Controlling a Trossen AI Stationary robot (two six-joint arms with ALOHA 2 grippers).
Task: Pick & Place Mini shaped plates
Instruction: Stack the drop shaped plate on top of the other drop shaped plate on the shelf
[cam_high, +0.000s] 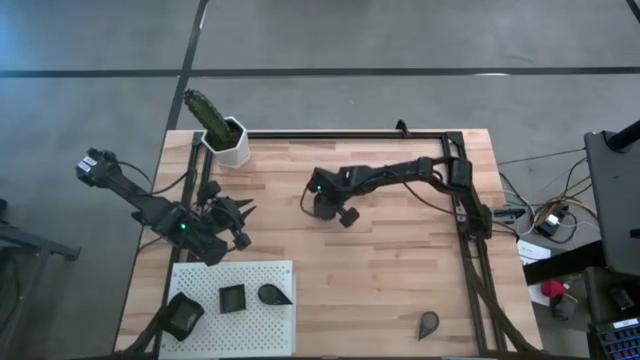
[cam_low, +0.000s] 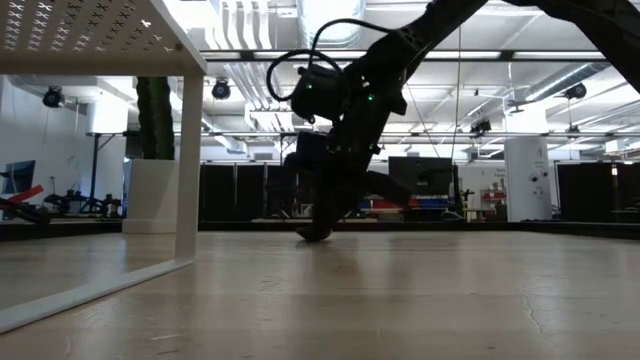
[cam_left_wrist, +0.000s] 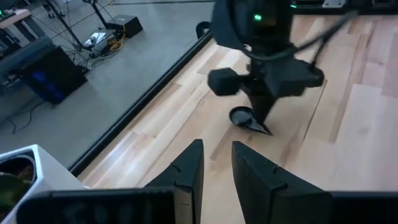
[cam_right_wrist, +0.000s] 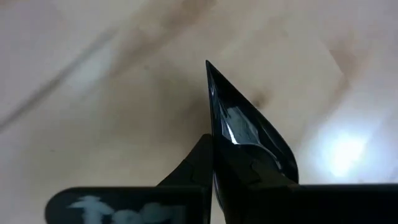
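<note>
My right gripper (cam_high: 322, 208) is at the table's middle, shut on a dark teardrop-shaped mini plate (cam_left_wrist: 242, 117). My left gripper (cam_high: 236, 214) hovers open with nothing between its fingers, left of centre, above the far edge of the white perforated board (cam_high: 262, 335). Three more dark mini plates lie flat on the board: a larger one (cam_high: 183, 316), a square one (cam_high: 232, 298) and a teardrop one (cam_high: 275, 294). Another teardrop plate (cam_high: 428, 323) lies on the wood near the front right. My right gripper pinches the teardrop plate by its rim (cam_right_wrist: 219, 144) between the two fingers, coming from above and slanting down. The plate stands on edge, and its pointed tip (cam_right_wrist: 208, 66) reaches out beyond the fingertips. Its lower end (cam_low: 313, 236) is at the table top; whether it touches, I cannot tell.
A white hexagonal pot with a green cactus (cam_high: 226, 137) stands at the far left corner. The board is a raised shelf on a white leg (cam_low: 188, 170). A dark frame (cam_high: 470, 240) runs along the table's far and right sides. Bare wood spreads between the arms.
</note>
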